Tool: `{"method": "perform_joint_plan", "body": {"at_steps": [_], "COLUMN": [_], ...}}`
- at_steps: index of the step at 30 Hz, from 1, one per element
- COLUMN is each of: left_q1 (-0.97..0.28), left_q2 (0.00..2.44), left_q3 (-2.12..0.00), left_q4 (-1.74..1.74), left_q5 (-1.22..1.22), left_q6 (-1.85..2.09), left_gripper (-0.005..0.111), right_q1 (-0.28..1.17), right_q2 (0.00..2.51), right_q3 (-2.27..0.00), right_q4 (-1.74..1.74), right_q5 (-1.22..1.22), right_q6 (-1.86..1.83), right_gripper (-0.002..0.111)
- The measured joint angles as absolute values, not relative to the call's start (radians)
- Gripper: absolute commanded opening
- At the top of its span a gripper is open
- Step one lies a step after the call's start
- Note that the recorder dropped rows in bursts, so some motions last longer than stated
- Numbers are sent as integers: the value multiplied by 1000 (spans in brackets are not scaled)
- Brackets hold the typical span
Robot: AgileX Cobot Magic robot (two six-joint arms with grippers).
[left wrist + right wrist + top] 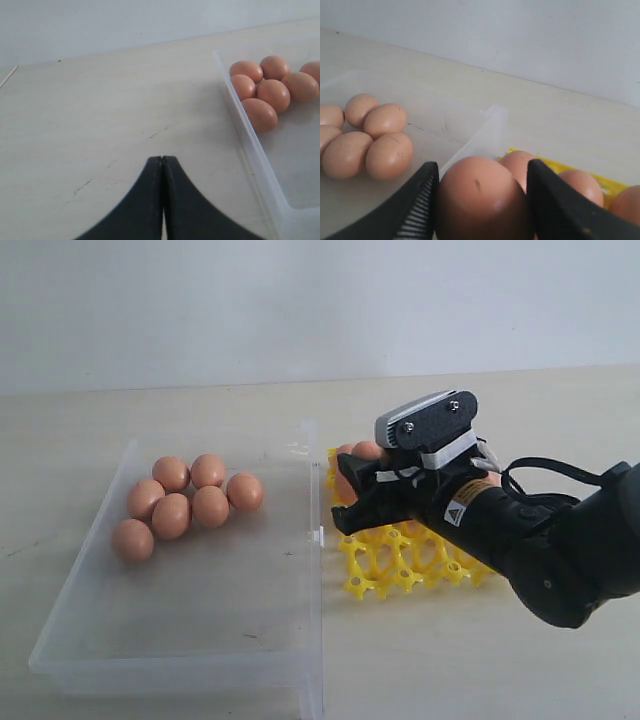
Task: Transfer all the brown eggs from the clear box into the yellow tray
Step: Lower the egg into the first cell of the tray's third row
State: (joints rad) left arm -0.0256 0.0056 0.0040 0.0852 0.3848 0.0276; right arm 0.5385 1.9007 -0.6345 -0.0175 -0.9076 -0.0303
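Right wrist view: right tool (481,172) clamps one brown egg (475,200) over yellow tray (546,163) (clear box (480,142) beside).

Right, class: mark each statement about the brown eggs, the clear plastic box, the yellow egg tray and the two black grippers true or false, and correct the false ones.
1. Seven orange-brown oval eggs lie in the shallow clear plastic box. True.
2. The right gripper is empty. False: it grips a brown egg between its fingers.
3. The left gripper is shut on nothing, over the table outside the box. True.
4. The bright yellow plastic egg tray holds no eggs. False: several eggs sit in it.
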Motion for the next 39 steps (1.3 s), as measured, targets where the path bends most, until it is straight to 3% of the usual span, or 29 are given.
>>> {"method": "perform_joint_plan", "body": {"at_steps": [39], "left_q1": [-26], "left_q2": [6], "left_q3": [4], "left_q4": [85], "left_q5": [385], "left_q6": [28], "left_gripper": [0], "right_q1": [538], "right_q2": [1973], "right_q3": [-601], "right_q4": [-62], "right_q5": [-977], "right_q6": [-146], "right_gripper": [0]}}
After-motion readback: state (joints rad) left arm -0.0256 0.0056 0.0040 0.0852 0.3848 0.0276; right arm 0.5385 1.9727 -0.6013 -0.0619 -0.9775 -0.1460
